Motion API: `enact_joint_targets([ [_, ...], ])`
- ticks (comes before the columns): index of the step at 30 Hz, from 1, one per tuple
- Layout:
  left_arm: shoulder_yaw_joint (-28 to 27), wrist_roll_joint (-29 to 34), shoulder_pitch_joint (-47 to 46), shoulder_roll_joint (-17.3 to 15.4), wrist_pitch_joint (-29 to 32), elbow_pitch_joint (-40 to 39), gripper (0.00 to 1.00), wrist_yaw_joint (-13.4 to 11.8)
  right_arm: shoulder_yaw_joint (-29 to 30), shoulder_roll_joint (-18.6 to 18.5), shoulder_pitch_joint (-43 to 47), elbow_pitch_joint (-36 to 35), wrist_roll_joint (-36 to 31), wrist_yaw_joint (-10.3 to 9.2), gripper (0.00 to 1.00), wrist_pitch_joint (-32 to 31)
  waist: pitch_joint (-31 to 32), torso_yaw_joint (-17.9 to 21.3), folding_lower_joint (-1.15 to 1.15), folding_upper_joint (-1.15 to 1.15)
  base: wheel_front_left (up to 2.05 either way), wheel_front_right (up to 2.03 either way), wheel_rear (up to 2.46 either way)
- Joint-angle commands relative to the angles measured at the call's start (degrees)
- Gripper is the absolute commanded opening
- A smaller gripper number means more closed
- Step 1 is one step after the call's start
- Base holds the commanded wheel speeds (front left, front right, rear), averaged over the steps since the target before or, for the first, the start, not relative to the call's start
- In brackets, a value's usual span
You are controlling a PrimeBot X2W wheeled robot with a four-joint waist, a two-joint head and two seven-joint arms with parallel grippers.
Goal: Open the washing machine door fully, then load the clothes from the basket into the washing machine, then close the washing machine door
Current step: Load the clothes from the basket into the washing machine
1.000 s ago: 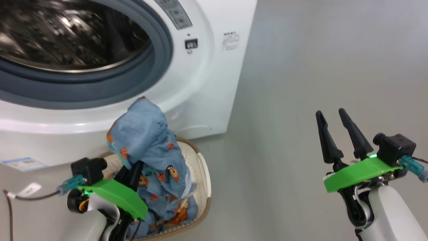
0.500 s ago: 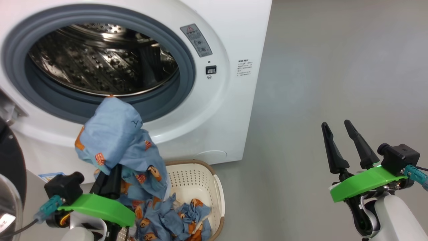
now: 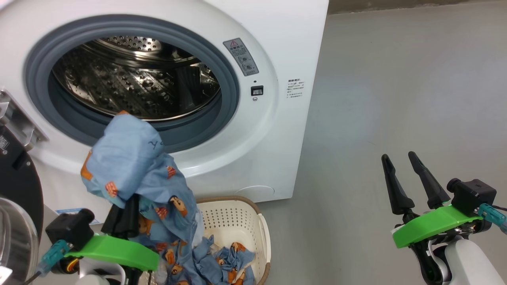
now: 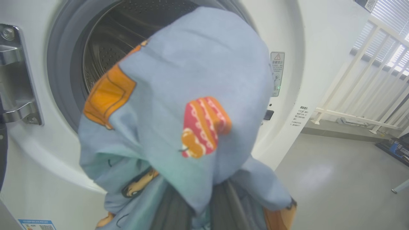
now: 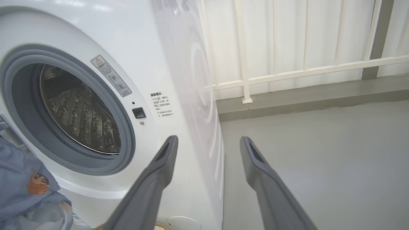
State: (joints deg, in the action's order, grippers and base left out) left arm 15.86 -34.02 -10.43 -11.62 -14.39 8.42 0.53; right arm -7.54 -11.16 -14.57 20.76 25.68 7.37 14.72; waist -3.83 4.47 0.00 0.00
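— Two grippers sit nearest us; how do they stand?
— The left gripper (image 3: pixel 123 209) is clamped on the clothes (image 3: pixel 130 158). One light-blue garment is draped over its fingers and trails down into the basket (image 3: pixel 263 233) at the near left. The right gripper (image 3: pixel 398 155) is spread wide with nothing between its fingers, at the near right, well apart from everything.
— Room to move?
— Plenty on the right, where open grey floor (image 3: pixel 396 79) runs back to a white railing (image 5: pixel 287 72). The left is tighter. The washing machine door (image 3: pixel 20 190) hangs open at the near left edge, and its metal hinge (image 3: pixel 18 118) is beside the grey rubber ring (image 3: pixel 231 91).
— And the garment?
— Blue, with orange patches and small cartoon figures. Its raised top shows against the ring's lower lip; I cannot tell whether it touches. Beyond it the steel drum (image 3: pixel 134 83) of the washing machine (image 3: pixel 273 130) is open. More of the same fabric lies crumpled in the cream basket, which stands just before the machine's front.
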Motion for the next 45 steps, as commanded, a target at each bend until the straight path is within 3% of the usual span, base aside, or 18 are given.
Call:
enact_joint_targets([
  [1, -2.8, 0.5, -1.0, -1.0, -0.6, -1.8, 0.00, 0.1, -1.1, -0.7, -0.1, -1.5, -0.2, 0.12, 1.00, 0.3, 0.1, 0.0, 0.00, 0.00, 0.00, 0.00, 0.00],
  [12, -3.8, 2.3, -3.1, -0.8, -0.6, -0.6, 0.00, 0.8, -1.8, -1.1, -0.4, -1.5, 0.1, 0.12, 1.00, 0.3, -0.7, 0.2, 0.00, 0.00, 0.00, 0.00, 0.00],
  [21, -5.5, 2.8, -12.9, -1.0, -0.6, 3.8, 0.00, 2.4, -2.1, -1.3, -1.7, -2.1, 0.1, 0.12, 1.00, 0.3, -4.8, 0.7, 0.00, 0.00, 0.00, 0.00, 0.00],
  [33, -9.7, 6.9, -31.7, -0.2, -0.6, 17.4, 0.00, 5.5, -2.7, -1.2, -5.7, -4.4, -0.8, 0.12, 1.00, 0.3, -17.0, 4.1, 0.00, 0.00, 0.00, 0.00, 0.00],
  [45, -12.2, 10.2, -47.0, -3.0, -0.6, 32.9, 0.00, 6.7, -2.5, 1.5, -8.3, -6.5, -1.9, 0.12, 1.00, 0.3, -28.2, 9.1, 0.00, 0.00, 0.00, 0.00, 0.00],
])
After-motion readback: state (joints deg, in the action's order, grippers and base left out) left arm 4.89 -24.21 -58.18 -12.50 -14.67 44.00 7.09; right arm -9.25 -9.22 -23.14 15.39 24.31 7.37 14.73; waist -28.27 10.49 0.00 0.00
